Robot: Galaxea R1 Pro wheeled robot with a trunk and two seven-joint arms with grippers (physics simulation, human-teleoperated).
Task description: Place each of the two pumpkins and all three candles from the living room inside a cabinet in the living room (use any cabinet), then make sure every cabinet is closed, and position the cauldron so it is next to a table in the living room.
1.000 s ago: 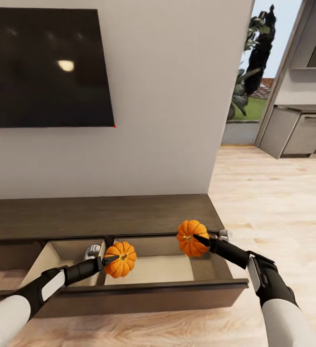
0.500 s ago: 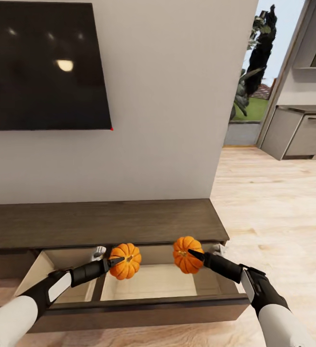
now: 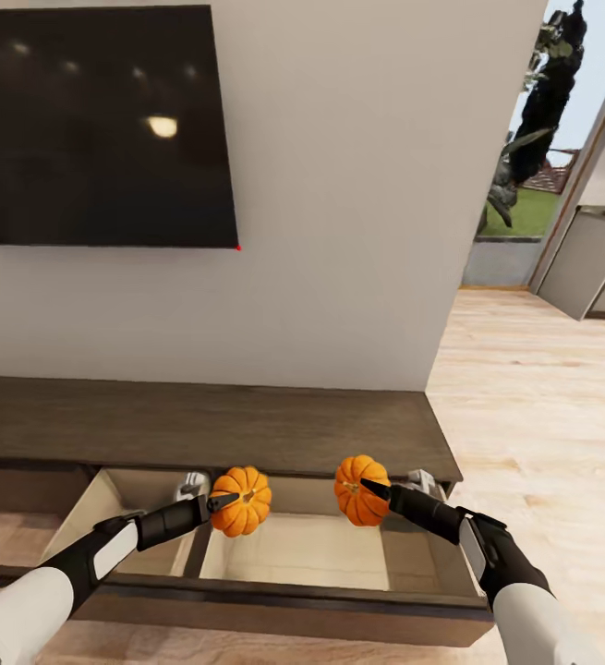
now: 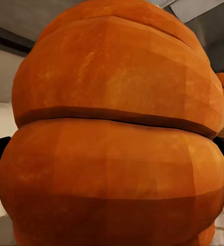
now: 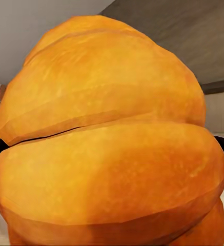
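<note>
You hold two squat, ribbed orange pumpkins, one per arm: the left gripper (image 3: 221, 503) has its dark fingers clamped on the left pumpkin (image 3: 241, 500), and the right gripper (image 3: 372, 489) grips the right pumpkin (image 3: 361, 489) the same way; both hang above the open, pale-beige-lined drawer (image 3: 293, 552) of the long, low dark-brown wooden cabinet (image 3: 200, 425), beyond the fingertips and not yet resting on the drawer floor; in each wrist view the fruit bulges right up against the fingers. The risk, as I judge it: release from this height and a round pumpkin may roll or bounce over the drawer's front lip; the right one sits near the drawer's side wall, so it could catch there; lower first. Count: two pumpkins, two grippers, one open drawer; the two small pale things in view are parts of the grippers.
</note>
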